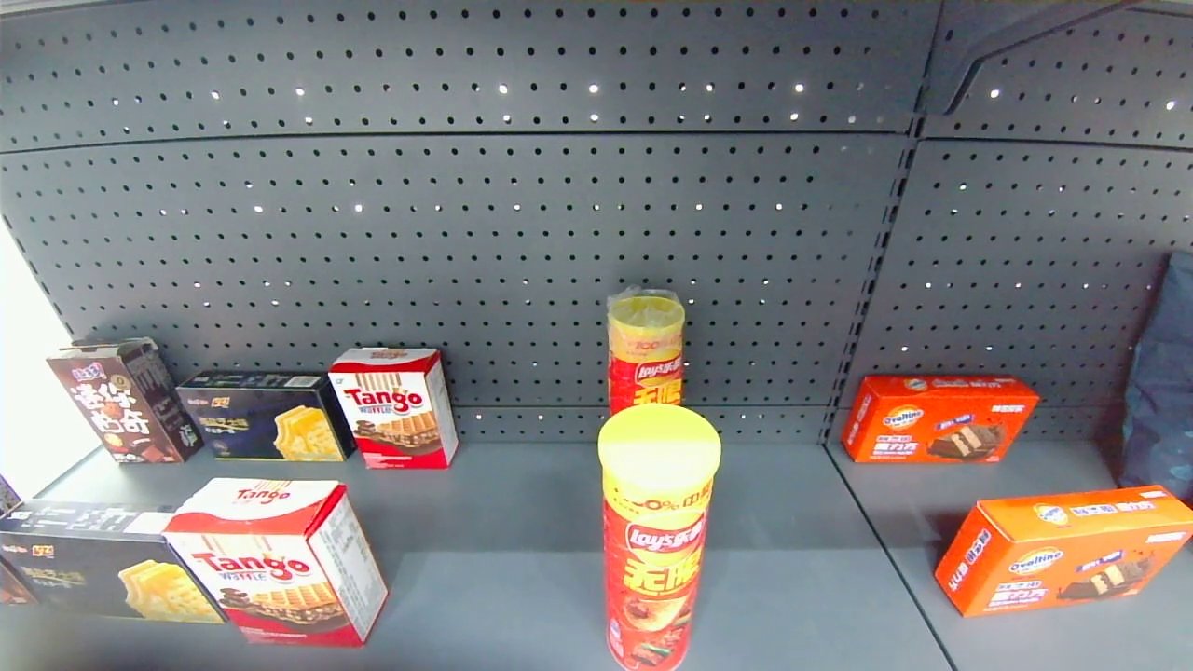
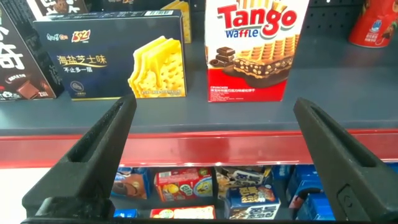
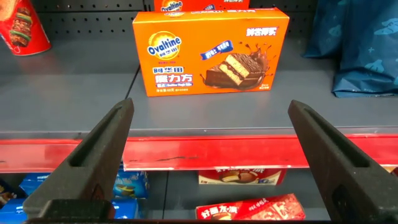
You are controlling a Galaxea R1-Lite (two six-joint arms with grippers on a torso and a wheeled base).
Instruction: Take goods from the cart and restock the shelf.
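Both grippers are hanging just off the front edge of the shelf (image 1: 522,522) right now. The left gripper (image 2: 214,106) is gaping wide with nothing between its fingers, and it's facing the front waffle box (image 2: 255,50) and the front dark box (image 2: 109,59) beside it. The right gripper (image 3: 211,104) is spread just as wide, also holding nothing, and it's facing the front orange box (image 3: 208,53). The red price rail (image 2: 205,146) is running along the shelf lip just beyond both of them.

Taking the front chip can (image 1: 655,550) in the head view as the middle of the dial:
- the back chip can (image 1: 645,354) is standing upright at 12 o'clock, against the pegboard
- the front waffle box and front dark box are sitting side by side, slightly apart, at about 9 o'clock
- the back waffle box (image 1: 396,407), back dark box (image 1: 266,417) and a brown chocolate box (image 1: 121,401) are lining up at roughly 10 o'clock, along the back wall
- the front orange box is lying at 3 o'clock, with the back orange box (image 1: 937,419) at about 2 o'clock
- a blue bag (image 1: 1160,391) is leaning past those, at the far edge

More packaged snacks (image 2: 186,186) are sitting on the level below the rail.
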